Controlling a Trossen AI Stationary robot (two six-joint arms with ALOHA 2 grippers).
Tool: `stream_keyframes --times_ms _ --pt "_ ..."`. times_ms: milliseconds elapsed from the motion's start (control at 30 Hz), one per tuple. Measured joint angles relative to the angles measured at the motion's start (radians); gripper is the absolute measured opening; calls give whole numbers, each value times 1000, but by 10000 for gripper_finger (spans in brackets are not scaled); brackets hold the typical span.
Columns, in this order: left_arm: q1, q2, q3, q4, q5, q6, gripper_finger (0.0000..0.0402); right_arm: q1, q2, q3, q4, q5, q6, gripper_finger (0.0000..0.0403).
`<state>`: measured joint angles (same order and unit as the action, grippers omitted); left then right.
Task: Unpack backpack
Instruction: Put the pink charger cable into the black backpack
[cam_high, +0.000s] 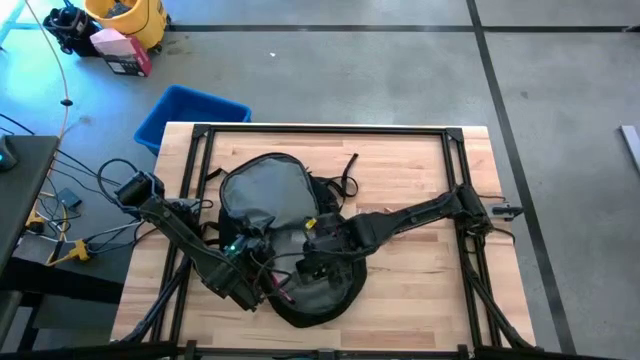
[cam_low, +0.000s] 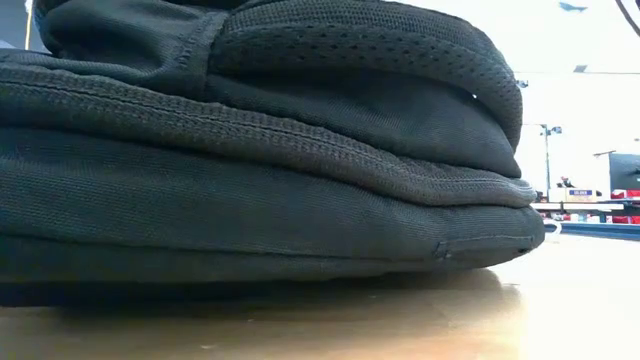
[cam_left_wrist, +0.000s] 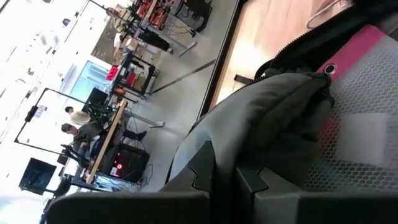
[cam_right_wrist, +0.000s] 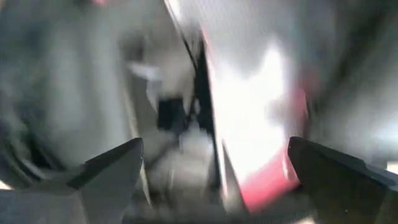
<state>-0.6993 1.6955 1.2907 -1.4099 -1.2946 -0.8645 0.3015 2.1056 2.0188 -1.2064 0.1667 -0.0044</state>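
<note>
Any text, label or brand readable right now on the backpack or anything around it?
No text can be read in any view.
The backpack: no legible label or brand showing.
The pink-edged pouch: no print visible.
The pink box on the floor: too small to read.
Signs in the room behind: blurred.

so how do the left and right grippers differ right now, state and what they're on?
The left gripper is shut, pinching a fold of grey fabric at the opening of the large black fabric backpack. The right gripper is open with its fingers spread wide, holding nothing.

The left gripper's view shows a clear, pink-edged mesh pouch beside the fold. The right gripper faces a blurred pink and white surface up close.

Both sit at the backpack's near end in the high view.
</note>
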Motion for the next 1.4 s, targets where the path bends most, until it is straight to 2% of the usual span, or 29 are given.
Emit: stream_keyframes --times_ms 167,400,600,767,967,1067,1167,1300,1400 --pt "-16 0 0 -1 26 -22 1 -50 -4 -166 -166 29 53 384" --pt "-35 0 0 0 33 -43 1 -146 -89 -494 -129 6 91 354" --pt "-35 0 0 2 44 -43 1 -221 -126 -700 -71 -9 109 344" --pt "-34 0 0 2 49 -43 1 -246 -164 -751 -80 -12 139 343" --pt "-34 0 0 2 52 -42 1 -215 -350 -748 -23 -20 216 343" --pt "-34 0 0 2 53 -42 1 -210 -459 -748 -70 38 362 343" --pt "-33 0 0 2 56 -42 1 -228 -530 -776 -194 96 538 343" --pt "-33 0 0 12 61 -42 1 -265 -550 -882 -333 89 635 343" --pt "-33 0 0 15 63 -41 1 -308 -549 -1008 -311 61 612 343"
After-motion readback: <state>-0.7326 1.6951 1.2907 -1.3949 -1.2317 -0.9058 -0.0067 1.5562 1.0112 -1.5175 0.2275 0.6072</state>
